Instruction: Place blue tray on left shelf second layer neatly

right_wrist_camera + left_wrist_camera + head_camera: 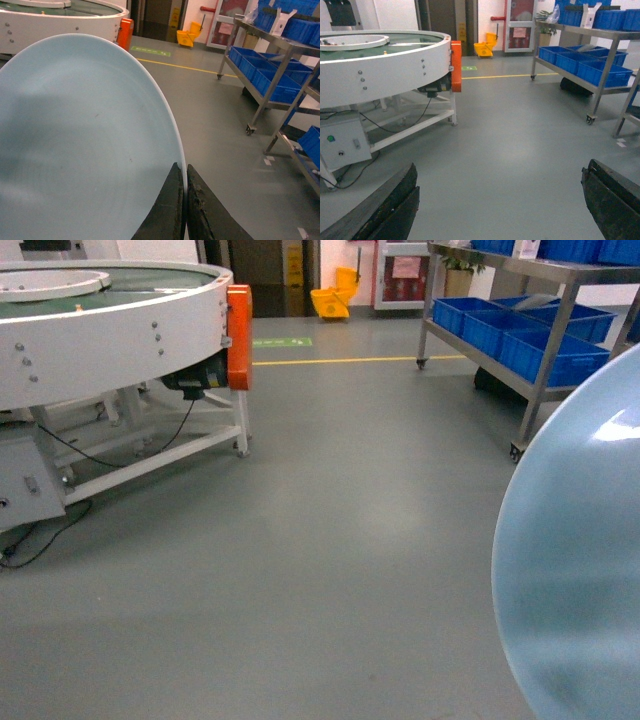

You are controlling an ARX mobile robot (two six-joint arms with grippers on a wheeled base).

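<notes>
Two grippers: right gripper (184, 200) pinches the blue tray (85, 145) by its rim, held on edge and off the floor, probably so it rides safely while the base travels. Left gripper (500, 200) hangs spread, holding nothing. Steel shelf (545, 350) with blue crates (520, 335) stands well apart, ahead right.

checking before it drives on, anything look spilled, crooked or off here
Nothing spilled or damaged. The right tool pinches the tray by its rim, so it stands nearly on edge rather than flat. The left tool is open and empty. The crates sit in a row on the shelf.
</notes>
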